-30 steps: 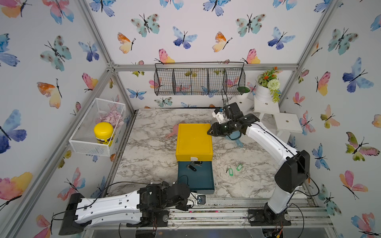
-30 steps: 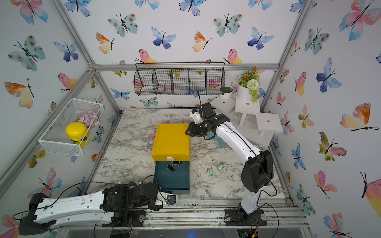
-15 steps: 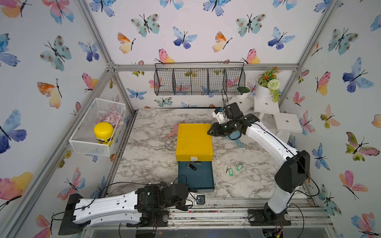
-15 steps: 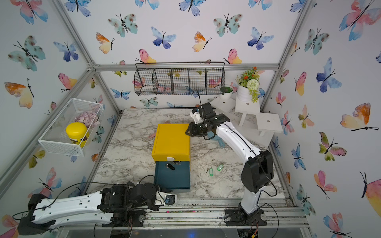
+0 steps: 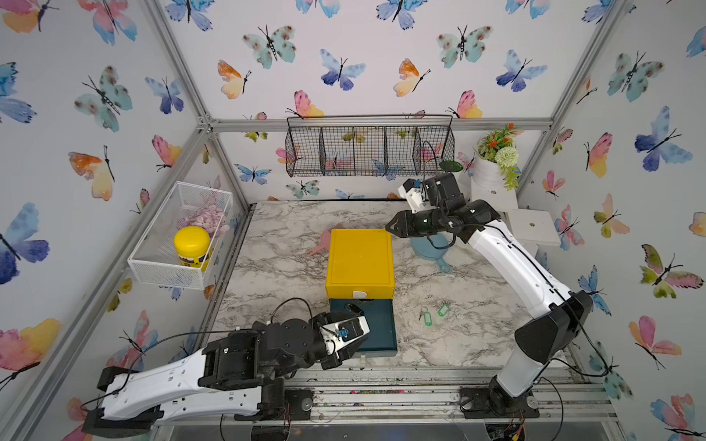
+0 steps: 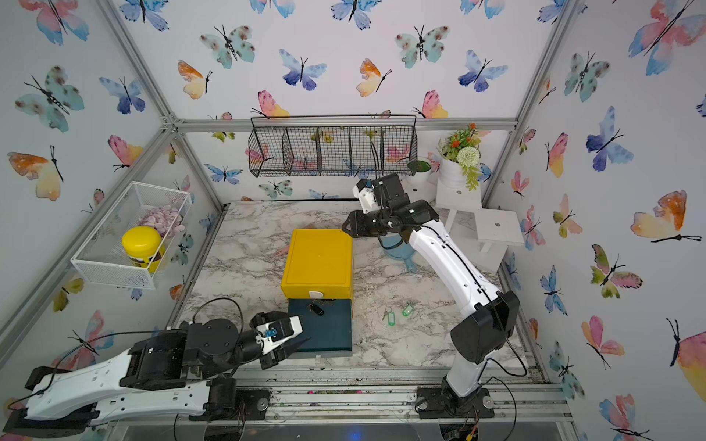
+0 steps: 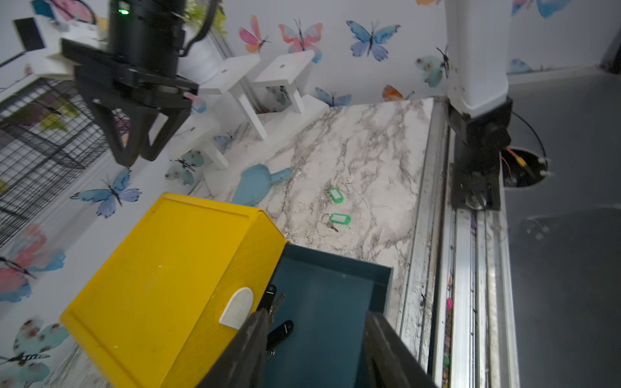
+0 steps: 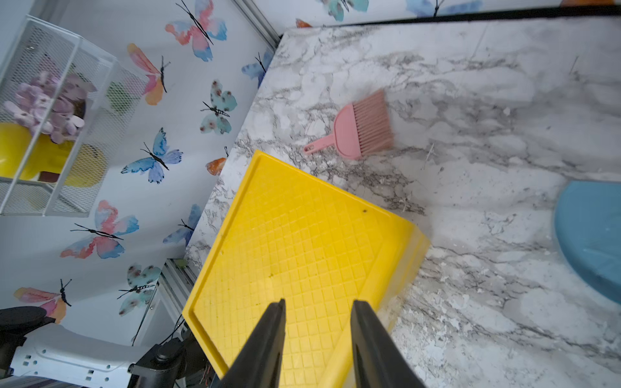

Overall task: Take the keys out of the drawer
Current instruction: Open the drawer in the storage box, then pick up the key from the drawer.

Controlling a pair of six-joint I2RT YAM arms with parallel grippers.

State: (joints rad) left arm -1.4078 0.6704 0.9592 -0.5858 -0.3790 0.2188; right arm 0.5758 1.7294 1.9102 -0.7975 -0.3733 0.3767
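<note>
Saw black-tagged keys [image 7: 280,331] in the drawer [image 7: 386,278] from left wrist and both top views, green-tagged keys [image 5: 427,320] on marble [image 5: 458,343] right of it, caught left gripper [image 7: 316,319] jaws apart over drawer, right gripper [image 8: 319,305] jaws apart over yellow box [image 8: 295,242].

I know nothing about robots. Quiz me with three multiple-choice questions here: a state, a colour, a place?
1. The dark teal drawer under the yellow plastic box is: A pulled open; B shut; C lifted out.
2. Key tags visible inside it are: A red; B white; C black.
3. The two green-tagged silver keys lie: A inside the drawer; B on the marble tabletop; C atop the box.

A: its floor shows in front of the box.
C: black oblong tags lie inside.
B: they rest on marble beside the drawer.
</note>
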